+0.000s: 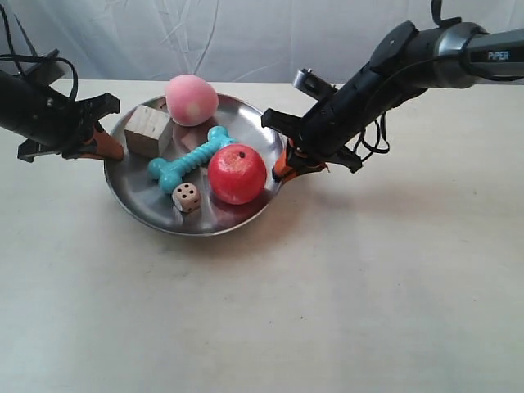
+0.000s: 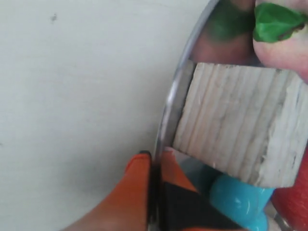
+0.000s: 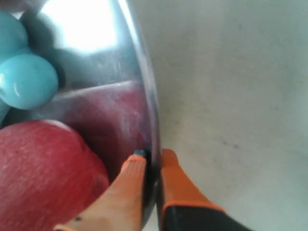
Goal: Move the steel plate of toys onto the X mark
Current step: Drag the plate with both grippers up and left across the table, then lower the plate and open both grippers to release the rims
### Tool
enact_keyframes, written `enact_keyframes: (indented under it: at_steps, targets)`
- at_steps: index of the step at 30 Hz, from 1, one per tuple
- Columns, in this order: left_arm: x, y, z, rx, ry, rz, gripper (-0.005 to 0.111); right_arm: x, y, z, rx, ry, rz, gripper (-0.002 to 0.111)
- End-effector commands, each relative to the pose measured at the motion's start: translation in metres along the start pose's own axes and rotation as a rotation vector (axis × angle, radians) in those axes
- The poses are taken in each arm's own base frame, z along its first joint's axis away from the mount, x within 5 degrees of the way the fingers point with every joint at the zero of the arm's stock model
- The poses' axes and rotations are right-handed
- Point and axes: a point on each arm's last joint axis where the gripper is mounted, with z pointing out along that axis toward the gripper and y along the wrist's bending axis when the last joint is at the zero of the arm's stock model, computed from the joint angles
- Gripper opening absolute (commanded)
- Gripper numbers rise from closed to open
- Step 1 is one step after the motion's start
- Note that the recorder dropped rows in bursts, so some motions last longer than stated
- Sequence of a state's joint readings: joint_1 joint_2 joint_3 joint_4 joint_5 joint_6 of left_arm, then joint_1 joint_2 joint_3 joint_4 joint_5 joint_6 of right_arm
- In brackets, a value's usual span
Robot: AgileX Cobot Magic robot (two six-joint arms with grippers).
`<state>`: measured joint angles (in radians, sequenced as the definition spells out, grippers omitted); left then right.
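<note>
- Two grips span the steel plate [image 1: 139, 209], which lies between my hands: my left gripper [image 2: 153, 159] is clamped on its rim at 9 o'clock, beside the wooden cube [image 2: 240, 120]
- My right gripper [image 3: 153, 156] pinches the rim at 3 o'clock, by the red apple [image 3: 43, 173]
- I cannot see the X mark, so I cannot tell which way to carry

Open tabletop [image 1: 344, 311] fills the frame's lower half and right. The steel plate [image 1: 135, 195], crowded with toys [image 1: 192, 157], is flanked by the left claw [image 1: 109, 150] and right claw [image 1: 286, 167].
</note>
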<state>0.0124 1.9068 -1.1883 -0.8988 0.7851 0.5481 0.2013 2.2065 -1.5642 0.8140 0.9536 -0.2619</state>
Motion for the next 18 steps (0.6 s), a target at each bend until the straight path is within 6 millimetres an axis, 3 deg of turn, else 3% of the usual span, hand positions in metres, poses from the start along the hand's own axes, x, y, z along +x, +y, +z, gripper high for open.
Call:
enact_keyframes:
  at_steps: [1, 10, 18]
  targets:
    - [0.001, -0.005, 0.015, 0.034, 0.044, -0.083, 0.0, 0.003, 0.034, 0.021, -0.131, 0.087, -0.019, -0.001]
    - [0.011, 0.017, 0.042, -0.02, 0.137, -0.12, 0.0, 0.003, 0.031, 0.04, -0.105, 0.12, -0.003, -0.001]
    - [0.013, 0.024, 0.049, -0.038, 0.157, -0.124, 0.0, 0.005, 0.021, 0.052, -0.072, 0.141, 0.017, -0.001]
